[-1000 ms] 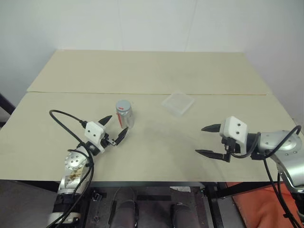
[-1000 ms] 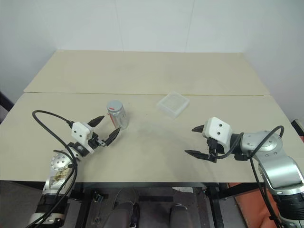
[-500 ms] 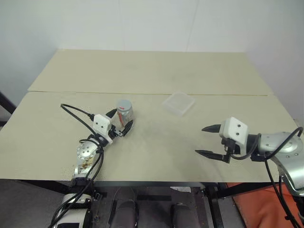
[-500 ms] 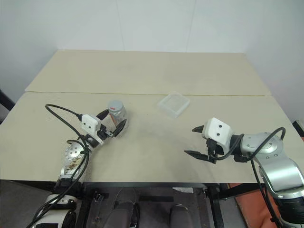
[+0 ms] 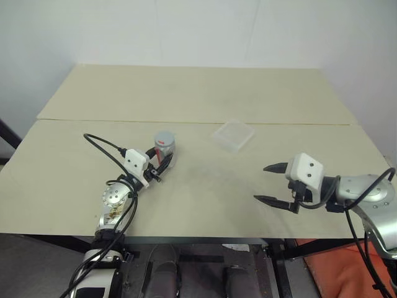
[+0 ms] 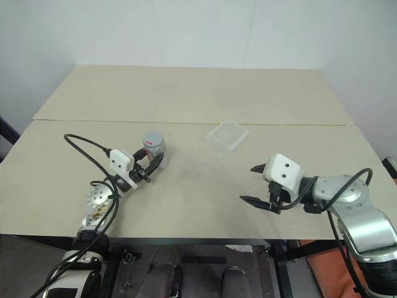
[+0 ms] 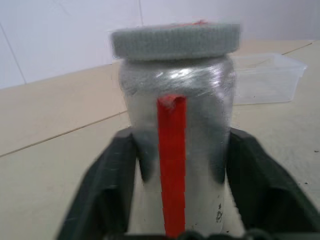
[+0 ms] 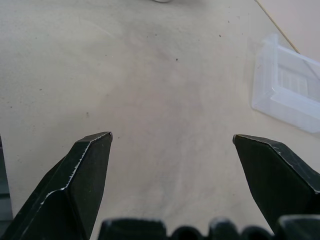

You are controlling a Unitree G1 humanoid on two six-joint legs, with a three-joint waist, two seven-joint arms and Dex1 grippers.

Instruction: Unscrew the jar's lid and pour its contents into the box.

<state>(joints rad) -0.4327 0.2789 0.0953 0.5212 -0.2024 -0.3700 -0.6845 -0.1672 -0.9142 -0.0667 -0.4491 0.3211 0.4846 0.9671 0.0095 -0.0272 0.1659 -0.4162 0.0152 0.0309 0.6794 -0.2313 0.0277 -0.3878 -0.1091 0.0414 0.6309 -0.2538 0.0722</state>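
Left pincer (image 5: 159, 166) clamps the capped jar (image 5: 164, 146) on the table (image 5: 205, 186), box (image 5: 233, 135) nearby; right pincer (image 5: 271, 183) gapes.

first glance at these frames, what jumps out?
The left gripper is closed around the jar, which stands upright on the table at its left-centre with the grey lid on. The right gripper hangs open over bare table on the right, holding nothing. Between them, toward the far side, the clear box sits by itself.
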